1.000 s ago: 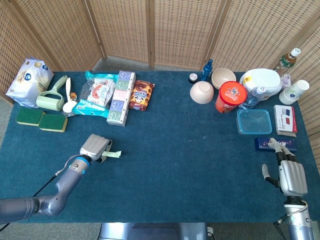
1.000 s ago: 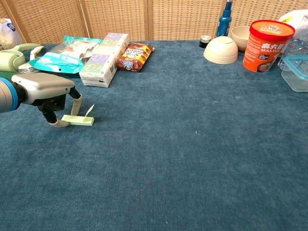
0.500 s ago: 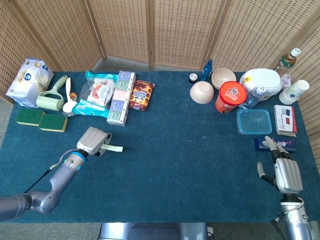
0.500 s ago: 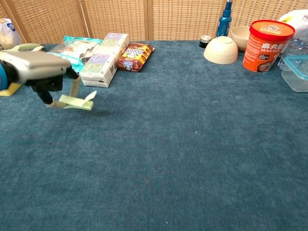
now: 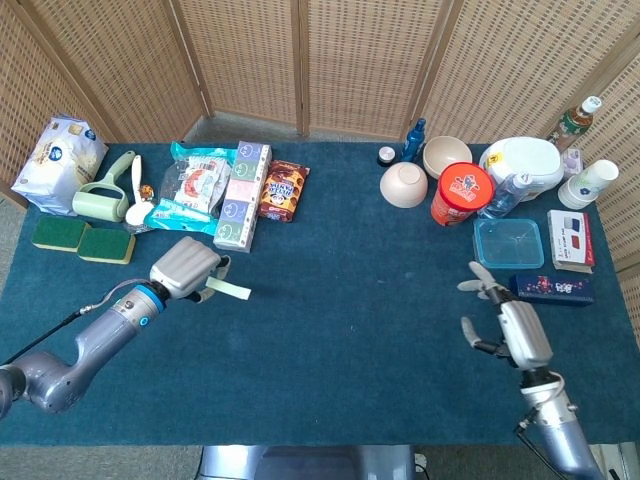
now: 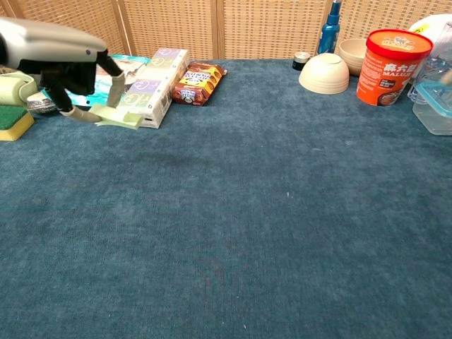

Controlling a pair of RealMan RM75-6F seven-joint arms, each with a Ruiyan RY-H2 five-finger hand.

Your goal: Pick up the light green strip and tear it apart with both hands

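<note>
Two robot hands share a counter (image 5: 330, 330) covered in dark blue cloth. The left hand (image 5: 185, 270), a grey metal one, pinches one end of the thin, flat, light green strip (image 5: 228, 290) and holds it lifted above the cloth on the left side of the counter. In the chest view the same hand (image 6: 67, 60) sits high at the left edge, with the strip (image 6: 120, 119) hanging in front of a pale rectangular box (image 6: 152, 85). The strip's long axis runs roughly level, its free end pointing toward the middle of the counter and so toward the other hand.

The right hand (image 5: 512, 325) holds nothing, its fingers spread apart, well away on the right side near a clear plastic container with a blue rim (image 5: 508, 243). The coming move likely turns on closing that wide gap, so the right hand can take the strip's free end.

Compared with a second ago, the strip has left the cloth and risen with the left hand. The right hand has shifted inward from the counter's right edge, toward the centre.
</note>
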